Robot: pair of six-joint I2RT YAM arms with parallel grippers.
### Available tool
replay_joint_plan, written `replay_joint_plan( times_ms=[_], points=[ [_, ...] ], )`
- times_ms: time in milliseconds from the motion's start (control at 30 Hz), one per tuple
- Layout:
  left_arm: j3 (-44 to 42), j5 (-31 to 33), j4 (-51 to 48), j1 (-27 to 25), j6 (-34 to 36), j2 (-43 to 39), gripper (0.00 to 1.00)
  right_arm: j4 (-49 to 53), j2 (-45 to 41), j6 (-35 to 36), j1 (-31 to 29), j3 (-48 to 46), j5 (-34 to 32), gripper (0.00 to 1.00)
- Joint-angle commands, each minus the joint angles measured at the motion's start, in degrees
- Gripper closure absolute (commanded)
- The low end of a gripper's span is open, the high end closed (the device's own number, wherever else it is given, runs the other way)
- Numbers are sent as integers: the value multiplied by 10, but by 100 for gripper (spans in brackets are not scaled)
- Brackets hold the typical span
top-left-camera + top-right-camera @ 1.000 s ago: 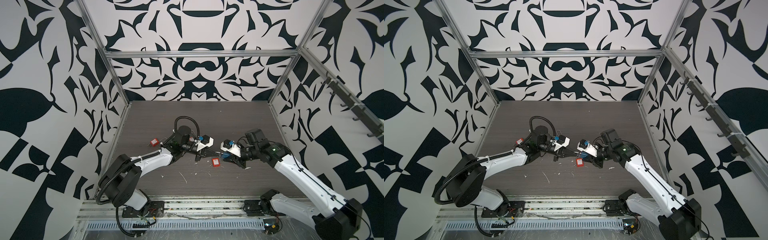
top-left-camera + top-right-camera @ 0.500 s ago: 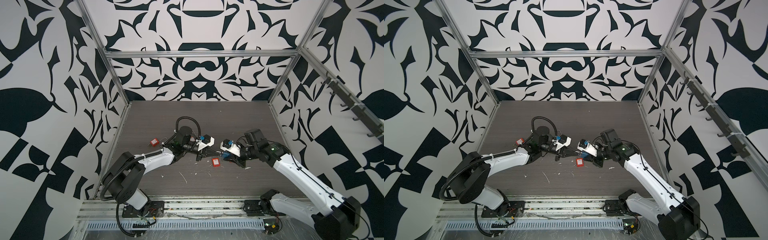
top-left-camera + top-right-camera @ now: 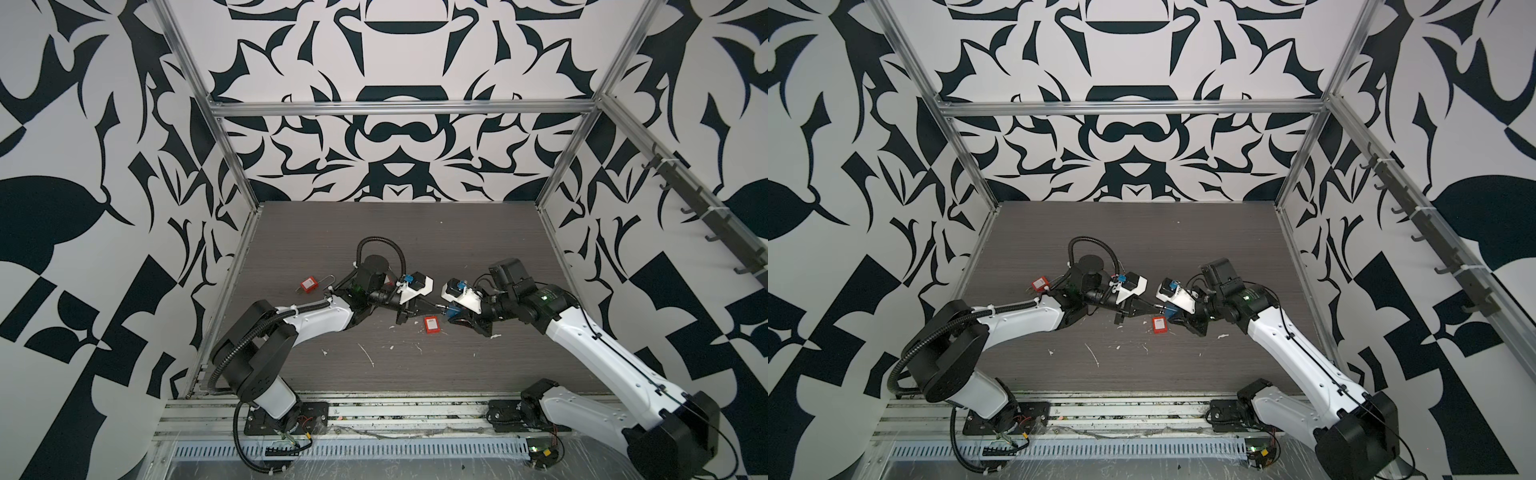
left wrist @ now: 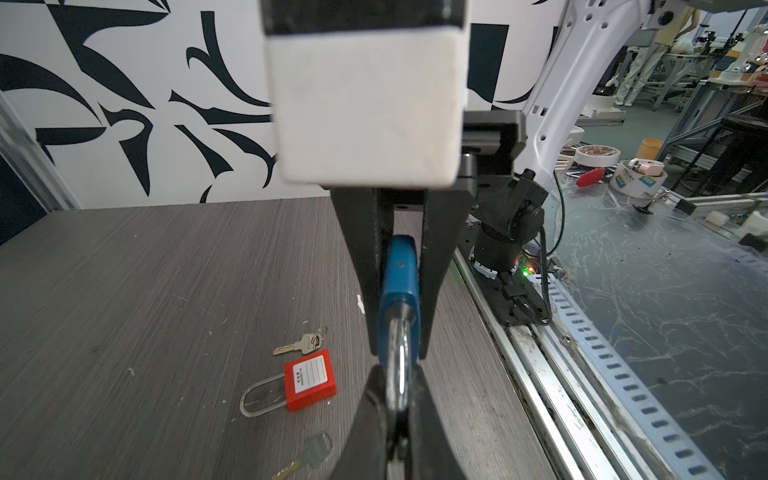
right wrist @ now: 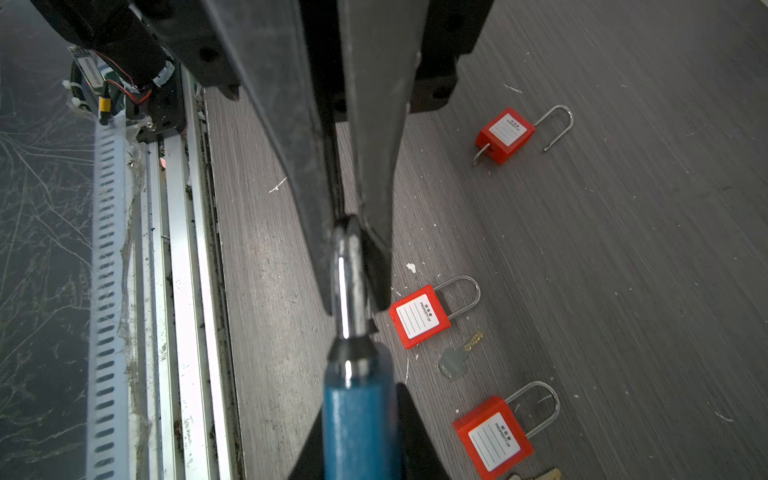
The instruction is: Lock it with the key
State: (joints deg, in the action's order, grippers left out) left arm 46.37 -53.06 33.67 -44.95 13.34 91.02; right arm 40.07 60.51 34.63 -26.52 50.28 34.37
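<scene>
Between your two grippers is one blue padlock [image 4: 399, 286]: right gripper [image 5: 359, 407] clamps it, left gripper [image 4: 397, 374] pinches its shackle [image 5: 347, 282]. Below them lie three red padlocks [image 5: 419, 316] [image 5: 492, 436] [image 5: 505, 133], two loose keys [image 5: 455, 361] [image 5: 536, 473]. Both grips stay as before.

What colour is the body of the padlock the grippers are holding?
The padlock body is blue, its shackle silver; clearest in the right wrist view.

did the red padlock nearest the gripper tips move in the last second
No. In both top views the red padlock lies where it did, the same gap from the long white scrap on the table.
</scene>
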Motion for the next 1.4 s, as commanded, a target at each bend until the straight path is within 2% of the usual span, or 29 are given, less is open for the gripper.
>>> replay_joint_plan(
  times_ms=[0, 600, 767, 900, 1000, 1167, 1200, 1267, 1367],
  points=[
    [18, -5, -5, -61, 24, 10, 100, -213, 3, -30, -17, 36, 116, 100],
    [11, -8, 70, -81, -26, 42, 100, -387, 39, -90, -25, 16, 65, 100],
    [10, -15, 93, -82, -50, 51, 100, -424, 33, -75, -29, 1, 35, 100],
    [15, -21, 76, -82, -45, 56, 100, -419, 35, -62, -30, 5, 42, 100],
    [16, -14, 51, -77, -26, 45, 100, -379, 38, -43, -30, 17, 53, 100],
    [12, -24, 27, -34, -31, 12, 100, -299, 15, -12, -28, 17, 36, 100],
    [12, -28, 22, -23, -34, 4, 100, -277, 9, -4, -29, 17, 24, 95],
    [16, -34, -3, 1, -33, -13, 100, -228, -9, 8, -29, 16, -2, 78],
    [37, -44, -87, 22, 5, -35, 100, -171, -38, 18, -29, 9, -35, 66]
  ],
)
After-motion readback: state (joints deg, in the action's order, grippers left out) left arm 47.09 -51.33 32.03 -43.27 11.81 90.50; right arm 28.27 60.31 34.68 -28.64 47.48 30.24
